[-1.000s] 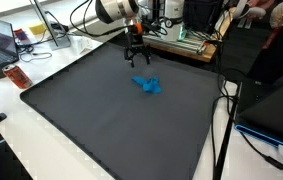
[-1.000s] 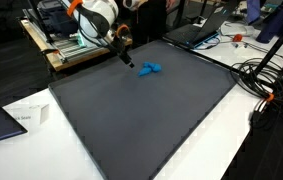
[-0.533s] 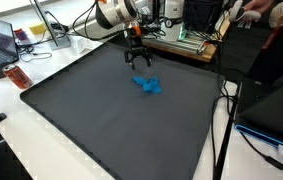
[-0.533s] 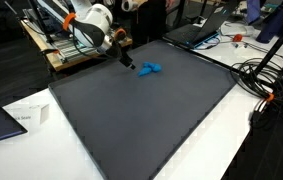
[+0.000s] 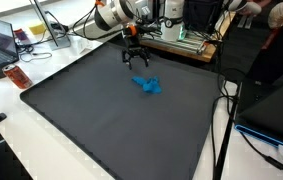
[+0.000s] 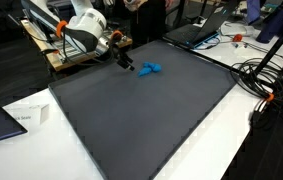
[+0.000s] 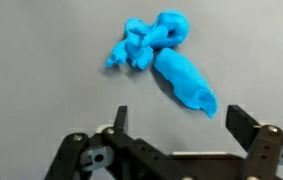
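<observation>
A bright blue soft toy-like object lies on the dark grey mat, with a knotted lumpy end and a longer smooth lobe. In both exterior views it shows as a small blue shape toward the mat's far side. My gripper hovers just short of it with its jaws wide apart and nothing between them. In the exterior views the gripper hangs above the mat beside the blue object, not touching it.
A workbench with electronics and cables borders the mat's far edge. A laptop and a red item lie on the white table. Cables trail off one side, and papers lie on the white surface near the mat.
The arm has moved down a little and slightly closer to the blue object. The jaws stay wide apart and the blue object has not moved.
</observation>
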{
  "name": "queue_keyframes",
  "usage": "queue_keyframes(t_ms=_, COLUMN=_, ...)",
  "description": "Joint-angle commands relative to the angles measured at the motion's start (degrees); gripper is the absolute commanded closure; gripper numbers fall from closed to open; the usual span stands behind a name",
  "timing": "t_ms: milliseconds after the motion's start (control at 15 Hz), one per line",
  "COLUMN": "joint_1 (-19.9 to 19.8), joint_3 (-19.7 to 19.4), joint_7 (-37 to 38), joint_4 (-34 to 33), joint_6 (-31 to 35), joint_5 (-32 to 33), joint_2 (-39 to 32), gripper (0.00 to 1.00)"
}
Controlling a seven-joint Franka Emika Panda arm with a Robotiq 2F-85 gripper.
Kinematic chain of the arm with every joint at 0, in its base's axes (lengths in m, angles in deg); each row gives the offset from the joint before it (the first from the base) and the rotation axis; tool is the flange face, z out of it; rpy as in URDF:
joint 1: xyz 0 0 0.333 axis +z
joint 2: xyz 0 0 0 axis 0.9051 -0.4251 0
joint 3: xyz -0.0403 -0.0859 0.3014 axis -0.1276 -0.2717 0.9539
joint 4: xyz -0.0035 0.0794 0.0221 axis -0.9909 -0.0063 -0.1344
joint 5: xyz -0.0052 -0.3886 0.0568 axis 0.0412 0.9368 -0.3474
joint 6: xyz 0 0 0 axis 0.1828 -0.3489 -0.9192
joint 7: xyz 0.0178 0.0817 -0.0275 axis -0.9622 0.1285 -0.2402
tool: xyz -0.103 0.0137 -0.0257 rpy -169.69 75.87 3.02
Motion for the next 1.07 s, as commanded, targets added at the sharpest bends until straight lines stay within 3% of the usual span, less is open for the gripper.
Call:
queue_keyframes(t_ms=0, joint_1=-1.8, joint_3=4.3, joint_7=1.6, joint_4=-0.6, joint_6=3.9, joint_5=-2.1, joint_2=3.3, gripper=0.00)
queue_keyframes(t_ms=467, joint_1=-1.5, joint_3=18.3, joint_7=6.7, joint_4=-3.0, joint_6=20.0, joint_5=-7.7, joint_2=10.9, gripper=0.00)
queue_keyframes(t_ms=600, joint_1=-0.7, joint_3=22.8, joint_7=10.7, joint_4=-3.7, joint_6=28.5, joint_5=-7.8, joint_2=11.7, gripper=0.00)
queue_keyframes(t_ms=1000, joint_1=1.3, joint_3=33.3, joint_7=10.5, joint_4=-5.3, joint_6=49.0, joint_5=-12.0, joint_2=17.3, gripper=0.00)
